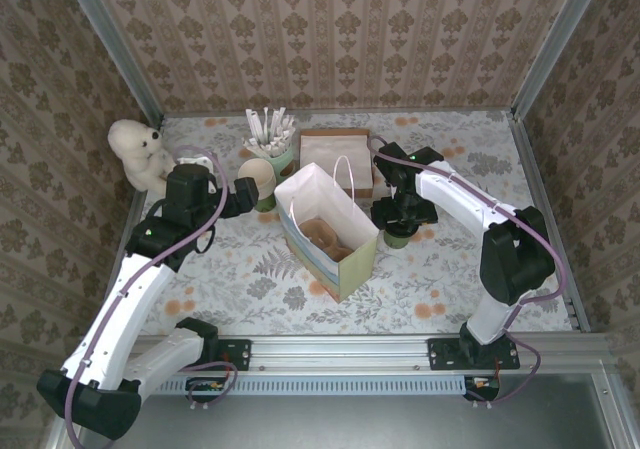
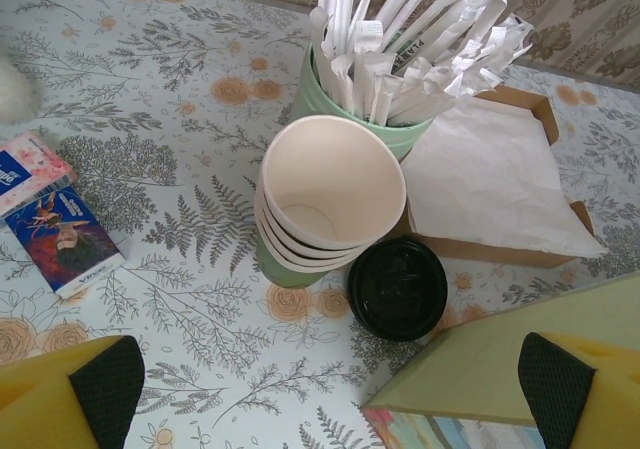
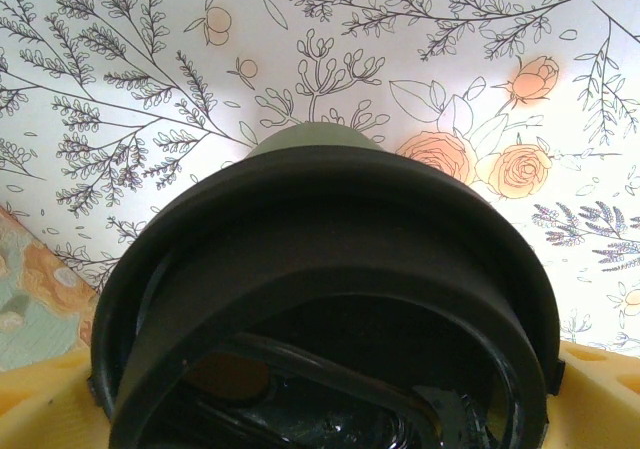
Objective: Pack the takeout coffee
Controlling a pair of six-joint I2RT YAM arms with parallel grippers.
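The takeout coffee [image 1: 397, 239], a dark green cup with a black lid [image 3: 320, 269], stands on the floral table right of the open paper bag [image 1: 350, 269]. My right gripper [image 1: 400, 219] is lowered over it from above. In the right wrist view the lid spans the gap between the yellow fingers [image 3: 40, 399], which stand wide at either side; the right gripper [image 3: 320, 409] is open around the cup. My left gripper [image 1: 245, 201] hovers open left of the bag with nothing between its fingers [image 2: 100, 389]. The bag's green edge [image 2: 500, 369] lies under its right finger.
A stack of cream cups [image 2: 330, 184] and a loose black lid [image 2: 397, 287] sit in front of the pale green holder of white sticks [image 2: 400, 39]. Behind the bag is a cardboard tray of napkins [image 1: 335, 149]. A white teddy [image 1: 138, 154] and small packets [image 2: 50, 219] lie far left.
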